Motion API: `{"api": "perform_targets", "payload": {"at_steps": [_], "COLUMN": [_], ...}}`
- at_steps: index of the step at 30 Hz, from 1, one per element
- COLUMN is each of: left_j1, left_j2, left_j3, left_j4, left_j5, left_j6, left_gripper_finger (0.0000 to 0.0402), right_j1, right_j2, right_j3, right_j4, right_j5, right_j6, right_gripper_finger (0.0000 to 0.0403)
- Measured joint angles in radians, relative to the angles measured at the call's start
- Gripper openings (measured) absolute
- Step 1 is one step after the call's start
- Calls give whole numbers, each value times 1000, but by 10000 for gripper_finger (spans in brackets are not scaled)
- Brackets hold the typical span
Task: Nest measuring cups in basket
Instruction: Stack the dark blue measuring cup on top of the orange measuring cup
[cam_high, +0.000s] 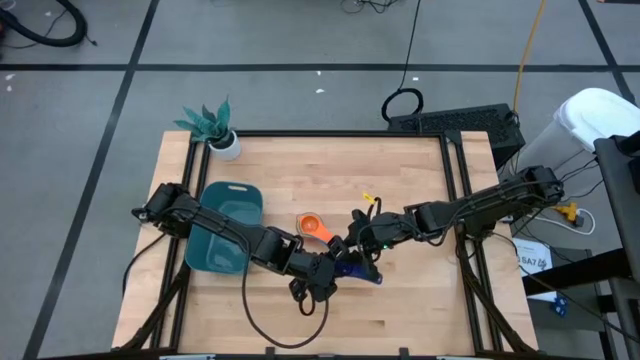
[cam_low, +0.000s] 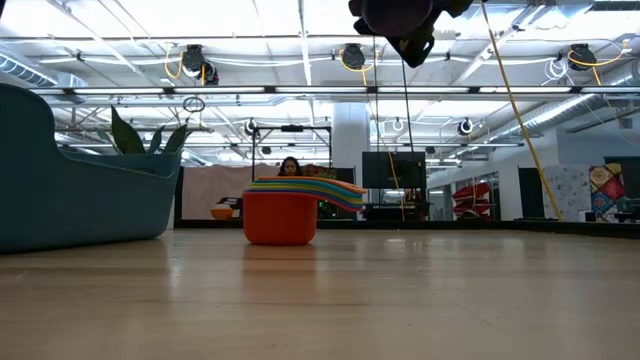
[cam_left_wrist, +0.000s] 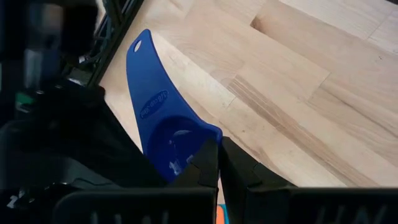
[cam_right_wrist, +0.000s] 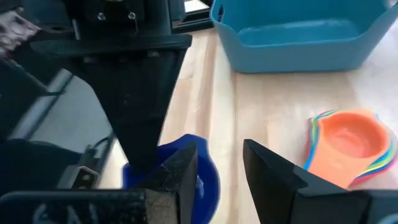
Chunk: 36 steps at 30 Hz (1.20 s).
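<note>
Holding a dark blue plastic measuring cup (cam_left_wrist: 163, 121) by its bowl rim, the left gripper (cam_left_wrist: 219, 163) had its fingers pinched nearly together on the plastic, above the table's middle. An oval embossed logo ran along the flat handle, its lettering too small to read. The right gripper (cam_right_wrist: 219, 167) hovered close beside the same cup (cam_right_wrist: 202, 180), its jaws parted and holding nothing. A nested stack of coloured plastic cups, orange on top (cam_high: 311, 225), sat on the pale wooden table (cam_high: 420, 300), apart from the dark teal rounded plastic basket (cam_high: 224, 228) at the left.
</note>
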Motion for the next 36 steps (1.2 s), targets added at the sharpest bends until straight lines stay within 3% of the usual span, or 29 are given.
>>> {"api": "perform_targets", "payload": {"at_steps": [10,29,36], "left_j1": [5,5,-25], "left_j2": [-3,-13,-10], "left_j3": [1,2,2], "left_j4": [-6,14,-73], "left_j5": [-39,-77,-81], "left_j6": [1,-55,-53], "left_gripper_finger": [1,1,1], "right_j1": [27,30,25], "right_j2": [-37,-83,-235], "right_j3": [-1,-1,-1], "right_j4": [-9,-45,-78], "right_j5": [176,276,367], "right_j6": [-102,-99,-130], "right_gripper_finger": [124,124,124]}}
